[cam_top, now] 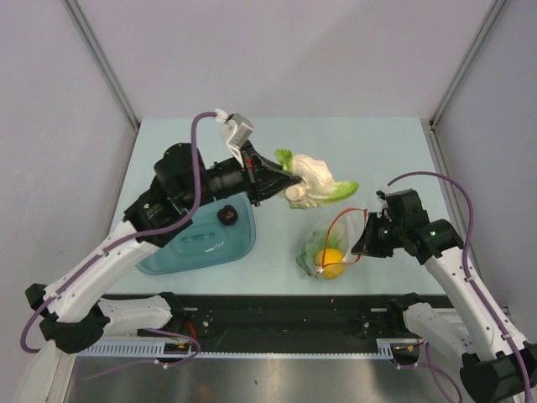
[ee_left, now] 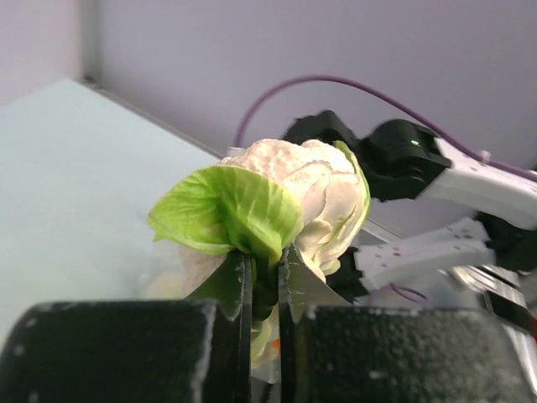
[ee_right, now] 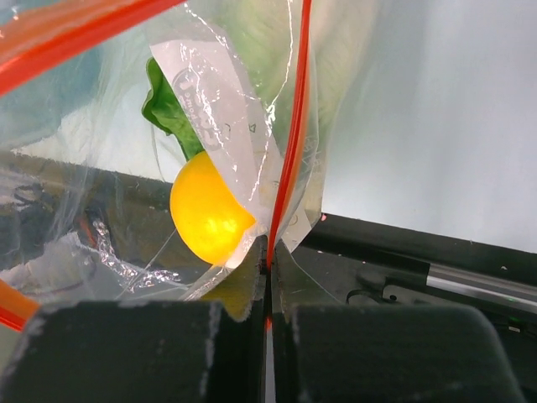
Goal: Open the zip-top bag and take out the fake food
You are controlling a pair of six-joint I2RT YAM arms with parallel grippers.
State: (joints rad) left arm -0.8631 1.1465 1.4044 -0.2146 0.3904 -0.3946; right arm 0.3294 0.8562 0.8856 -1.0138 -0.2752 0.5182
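Black right gripper [ee_right: 268,252] pinches crinkly clear bag [ee_right: 210,92] at its red zip, smooth round fruit [ee_right: 205,210] inside; left gripper [ee_left: 264,260] clamps the green leaf of lumpy white cauliflower [ee_left: 302,176].

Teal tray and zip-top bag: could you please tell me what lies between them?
Nothing; the top external view shows only bare table between the teal tray and the zip-top bag.

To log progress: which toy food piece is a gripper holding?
The white cauliflower with green leaves, pinched by the left gripper. The yellow fruit is inside the bag; the dark piece sits in the teal tray.
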